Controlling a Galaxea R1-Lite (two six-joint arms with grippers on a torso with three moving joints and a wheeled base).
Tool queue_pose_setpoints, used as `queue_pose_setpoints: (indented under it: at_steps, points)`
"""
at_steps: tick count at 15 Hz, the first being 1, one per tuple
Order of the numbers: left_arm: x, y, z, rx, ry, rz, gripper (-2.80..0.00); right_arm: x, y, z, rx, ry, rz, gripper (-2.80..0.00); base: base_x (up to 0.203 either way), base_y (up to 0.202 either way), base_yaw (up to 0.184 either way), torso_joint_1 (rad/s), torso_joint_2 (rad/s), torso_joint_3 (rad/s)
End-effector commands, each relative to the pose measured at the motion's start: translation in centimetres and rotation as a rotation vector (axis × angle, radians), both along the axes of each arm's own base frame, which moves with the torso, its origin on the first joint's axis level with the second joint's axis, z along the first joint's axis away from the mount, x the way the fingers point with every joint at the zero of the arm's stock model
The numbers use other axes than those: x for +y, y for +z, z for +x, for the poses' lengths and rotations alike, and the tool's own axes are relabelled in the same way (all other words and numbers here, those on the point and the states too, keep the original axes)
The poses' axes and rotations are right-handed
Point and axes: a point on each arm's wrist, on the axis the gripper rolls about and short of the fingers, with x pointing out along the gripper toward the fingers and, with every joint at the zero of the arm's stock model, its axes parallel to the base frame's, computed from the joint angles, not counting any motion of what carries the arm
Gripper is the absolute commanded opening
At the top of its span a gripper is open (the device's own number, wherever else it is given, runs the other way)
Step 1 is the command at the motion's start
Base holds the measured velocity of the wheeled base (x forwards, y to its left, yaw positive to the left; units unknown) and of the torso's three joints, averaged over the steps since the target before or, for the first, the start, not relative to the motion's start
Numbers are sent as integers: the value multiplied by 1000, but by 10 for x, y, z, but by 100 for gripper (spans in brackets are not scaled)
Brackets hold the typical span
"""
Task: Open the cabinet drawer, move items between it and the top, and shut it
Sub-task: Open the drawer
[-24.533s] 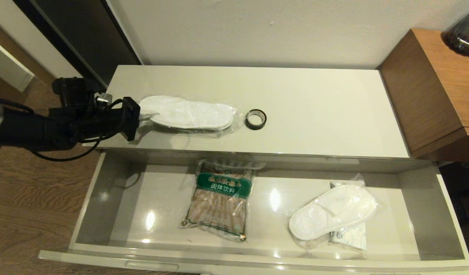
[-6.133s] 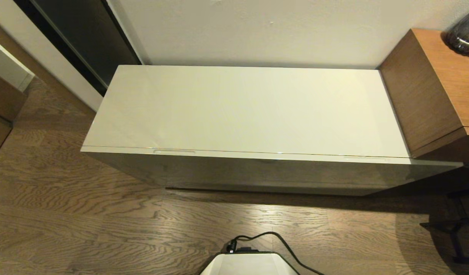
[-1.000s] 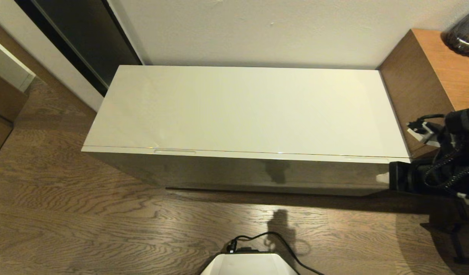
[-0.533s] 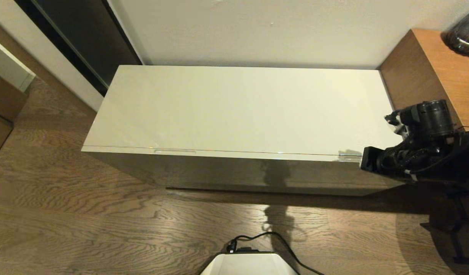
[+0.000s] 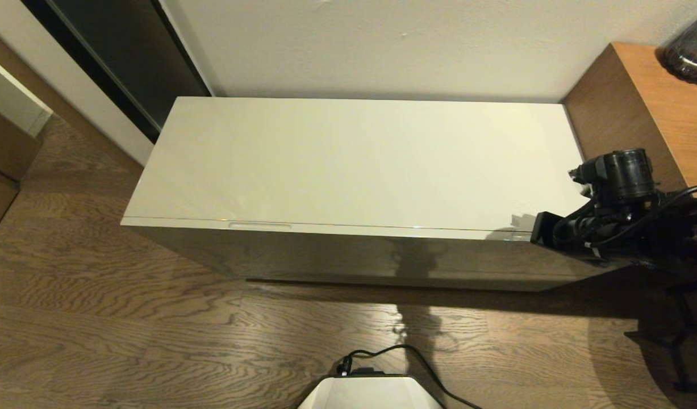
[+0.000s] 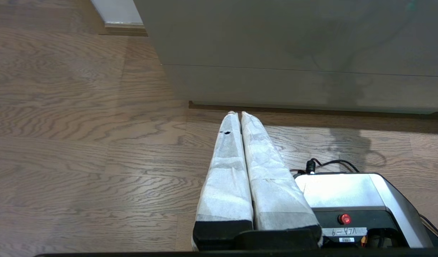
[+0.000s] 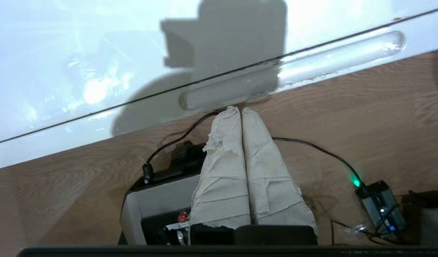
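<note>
At the front right corner of the long glossy beige-cream cabinet top (image 5: 359, 162), the right gripper (image 7: 241, 110) had come in from beside the cabinet's end over the last second and now hung with its paper-wrapped fingers (image 7: 226, 150) pressed together, their tips just before the clear recessed handle slot (image 7: 293, 69) along the drawer's upper front edge. The drawer (image 5: 371, 255) was shut flush under the top, and no slippers, tape roll or packet showed anywhere, so the items were presumably inside it; earlier it had stood open with things both in it and on the top. That suggested a fresh round was starting, with the right arm lining up on the handle, though the closed fingers had not yet hooked it. The left gripper (image 6: 237, 113) hung parked over the wooden floor (image 5: 126, 329), its fingers together, holding nothing. Only a small upside-down label on the robot's grey base (image 6: 347, 189) bore writing, seemingly "VLA-9"; nothing else could be read.
</note>
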Motion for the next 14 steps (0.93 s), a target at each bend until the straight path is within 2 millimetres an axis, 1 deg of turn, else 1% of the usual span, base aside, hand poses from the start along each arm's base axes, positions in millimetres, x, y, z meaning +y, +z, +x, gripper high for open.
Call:
queue_pose_setpoints:
  at_steps: [1,5,6,12,14]
  points:
    - [0,0,0,1,0,-1,-280,0,-5,4,11,-5,0,-280,0,0,0,0,0,0]
    - [0,0,0,1,-1,-2,-280,-1,-9,8,6,-8,1,-280,0,0,0,0,0,0]
    - [0,0,0,1,-1,-1,-280,0,-12,12,1,-9,2,-280,0,0,0,0,0,0]
    - [0,0,0,1,-1,-1,-280,-1,-22,12,33,-11,-1,-280,0,0,0,0,0,0]
    - [0,0,0,1,0,-1,-280,-2,-36,5,85,-8,-8,-280,0,0,0,0,0,0]
